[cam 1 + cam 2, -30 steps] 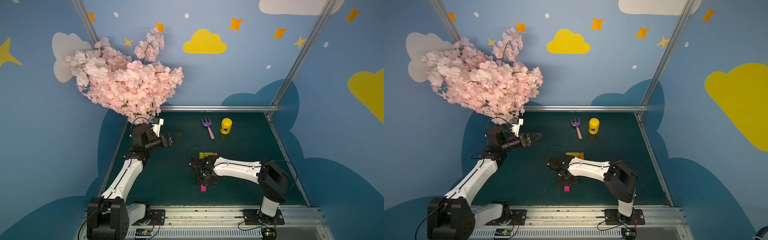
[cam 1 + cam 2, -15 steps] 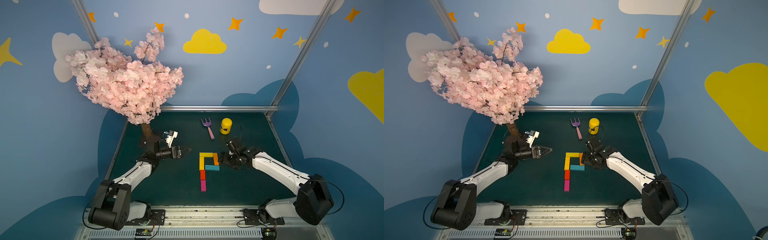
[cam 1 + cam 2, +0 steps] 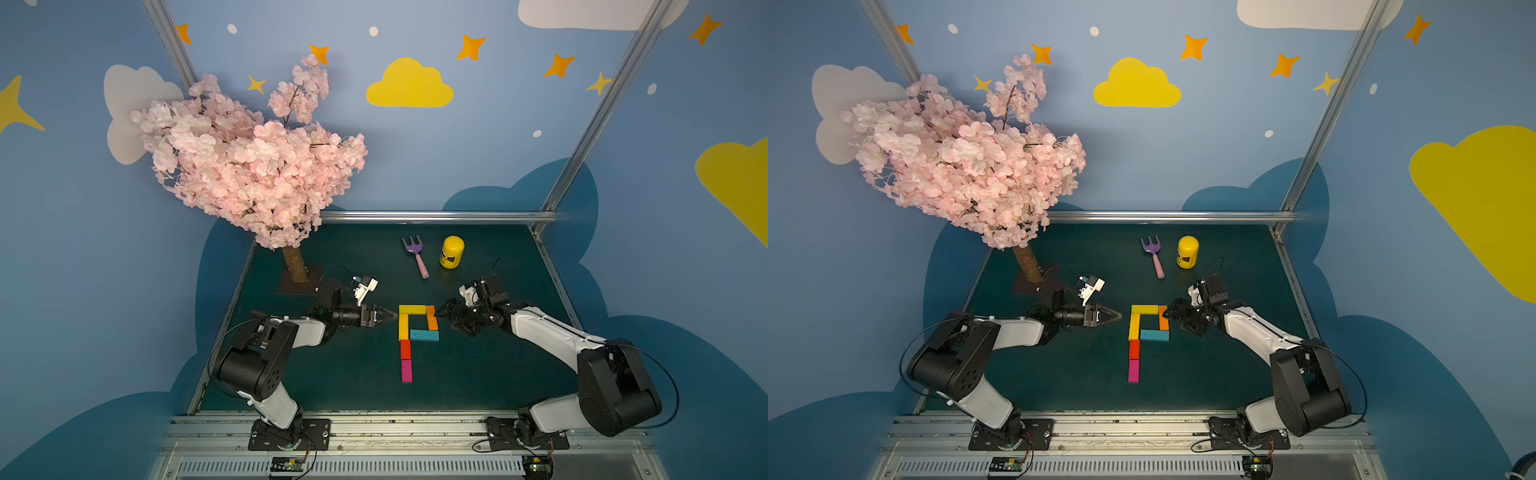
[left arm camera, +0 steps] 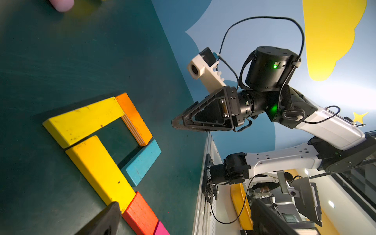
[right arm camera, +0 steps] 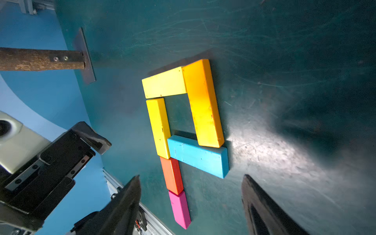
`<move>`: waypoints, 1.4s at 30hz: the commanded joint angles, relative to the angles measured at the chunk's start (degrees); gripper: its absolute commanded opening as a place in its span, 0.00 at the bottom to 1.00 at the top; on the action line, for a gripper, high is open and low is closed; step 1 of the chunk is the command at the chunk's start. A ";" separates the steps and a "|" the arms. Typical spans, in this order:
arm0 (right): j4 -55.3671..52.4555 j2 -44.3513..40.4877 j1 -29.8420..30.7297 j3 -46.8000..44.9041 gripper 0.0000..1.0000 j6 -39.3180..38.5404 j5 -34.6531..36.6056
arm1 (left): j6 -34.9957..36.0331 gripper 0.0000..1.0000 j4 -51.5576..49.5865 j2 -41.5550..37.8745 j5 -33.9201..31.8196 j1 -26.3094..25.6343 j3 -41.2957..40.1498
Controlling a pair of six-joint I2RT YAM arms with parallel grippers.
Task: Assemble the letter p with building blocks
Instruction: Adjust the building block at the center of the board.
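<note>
Since half a second ago the left gripper [image 3: 384,318] has closed in on the blocks' left side, while the right gripper [image 3: 446,318] stays beside the orange block [image 3: 431,318]. Both stand spread and empty. Nearest, the magenta block [image 3: 407,371] and red block [image 3: 405,349] form the stem. The loop sits beyond them, so the letter p [image 3: 403,328] lies mid-table and looks finished. The next move, I judge, is to bring the grippers in against the blocks' sides to straighten them. Farther off, the toy rake [image 3: 415,255], yellow jar [image 3: 452,251] and blossom tree [image 3: 257,166] obstruct nothing.

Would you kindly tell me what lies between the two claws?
Between the left claw and right claw lies the letter p, seen in both top views.
</note>
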 commanded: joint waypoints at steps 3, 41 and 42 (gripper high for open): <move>5.69 0.90 -0.39 -2.26 0.78 0.29 -3.71 | 1.62 1.00 0.69 -1.43 0.81 -0.35 -0.75; 15.24 8.49 0.00 -5.07 0.76 1.85 -6.61 | 15.06 1.00 -18.97 0.92 -5.73 -3.55 2.52; 15.27 8.56 0.05 -5.06 0.76 1.89 -6.57 | 15.05 1.00 -18.99 0.96 -5.62 -3.62 2.56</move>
